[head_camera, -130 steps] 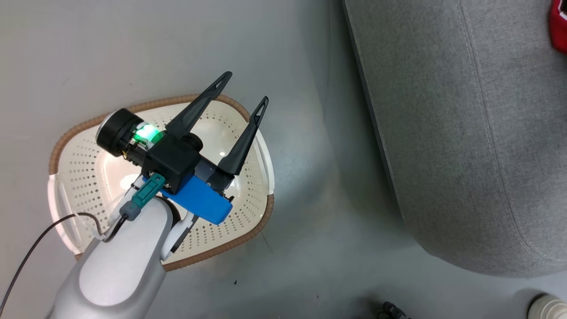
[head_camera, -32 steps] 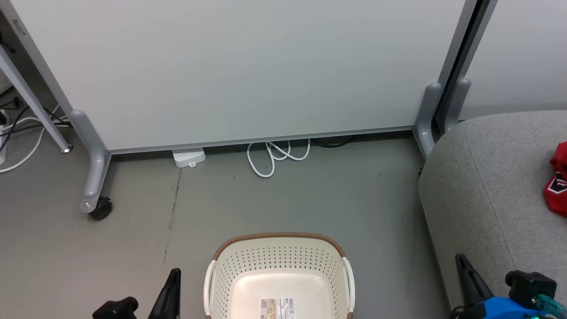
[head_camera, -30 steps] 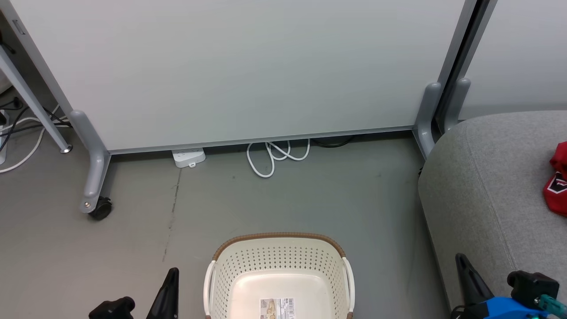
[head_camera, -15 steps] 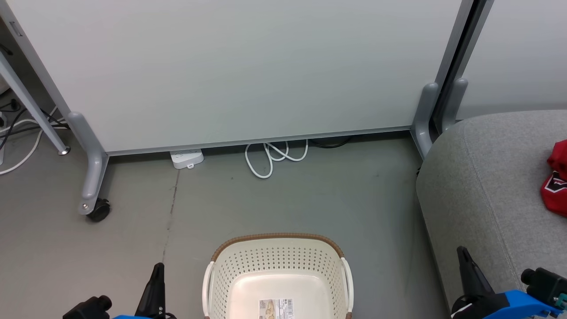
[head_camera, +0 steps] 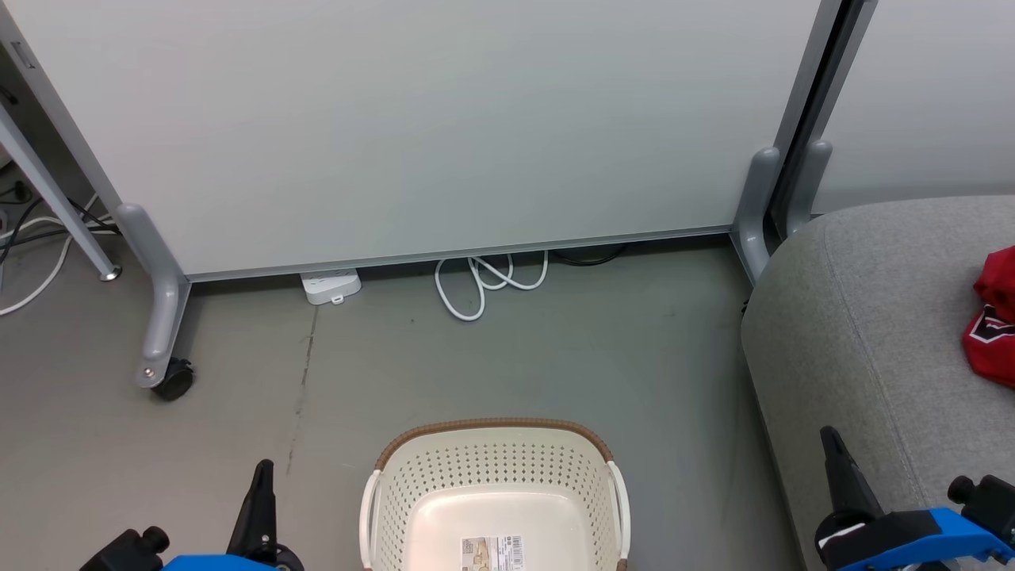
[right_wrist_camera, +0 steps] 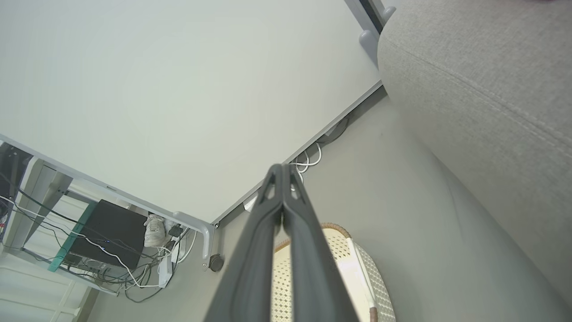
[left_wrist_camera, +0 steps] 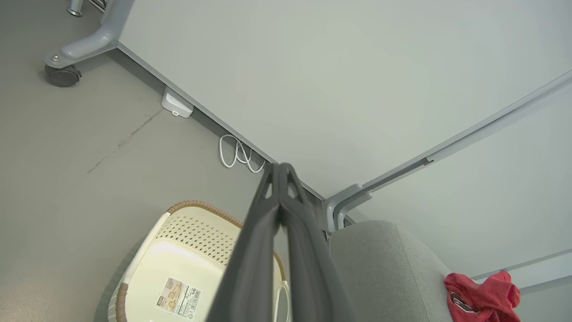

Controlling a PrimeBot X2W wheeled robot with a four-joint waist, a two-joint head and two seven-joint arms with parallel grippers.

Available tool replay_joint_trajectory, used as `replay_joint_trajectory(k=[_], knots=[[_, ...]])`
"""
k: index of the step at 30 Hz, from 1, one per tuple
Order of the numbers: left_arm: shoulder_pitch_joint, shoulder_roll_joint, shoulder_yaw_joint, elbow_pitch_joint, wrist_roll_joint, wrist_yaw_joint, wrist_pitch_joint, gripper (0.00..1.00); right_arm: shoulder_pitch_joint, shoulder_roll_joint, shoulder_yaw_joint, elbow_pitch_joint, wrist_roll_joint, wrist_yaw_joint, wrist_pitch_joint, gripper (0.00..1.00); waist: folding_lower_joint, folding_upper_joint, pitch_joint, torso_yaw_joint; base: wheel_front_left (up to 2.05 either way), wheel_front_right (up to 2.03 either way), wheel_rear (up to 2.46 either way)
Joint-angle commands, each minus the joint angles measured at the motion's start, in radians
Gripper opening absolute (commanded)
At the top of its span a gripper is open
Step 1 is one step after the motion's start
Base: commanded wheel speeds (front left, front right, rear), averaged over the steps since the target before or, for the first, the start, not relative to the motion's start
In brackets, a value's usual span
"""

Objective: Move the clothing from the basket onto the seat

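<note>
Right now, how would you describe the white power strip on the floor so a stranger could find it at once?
Start at the big pale partition panel behind the basket. At its bottom edge, left of the coiled white cable, lies the power strip. It is a flat block, while the cable is a thin loop and the caster wheel farther left is black.

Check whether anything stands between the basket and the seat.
Nothing visible does: just bare floor separates the basket from the seat. The basket holds just a label, and red clothing already lies on the seat.
</note>
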Motion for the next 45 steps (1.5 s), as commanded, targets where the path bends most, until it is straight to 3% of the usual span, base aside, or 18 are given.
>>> replay_joint_trajectory(k=[1, 45], knots=[[-0.027, 0.009, 0.013, -0.021, -0.042, -0.003, 0.010, 0.00, -0.029, -0.003, -0.002, -0.007, 0.052, 0.000, 0.003, 0.00, 0.0000, 0.0000, 0.000, -0.001, 0.00, 0.00, 0.00], [-0.045, 0.013, 0.096, -0.086, -0.464, -0.005, 0.131, 0.00, -0.088, -0.004, -0.005, 0.030, 0.547, 0.000, 0.029, 0.00, 0.0000, 0.0000, -0.007, -0.022, 0.00, 0.00, 0.00]])
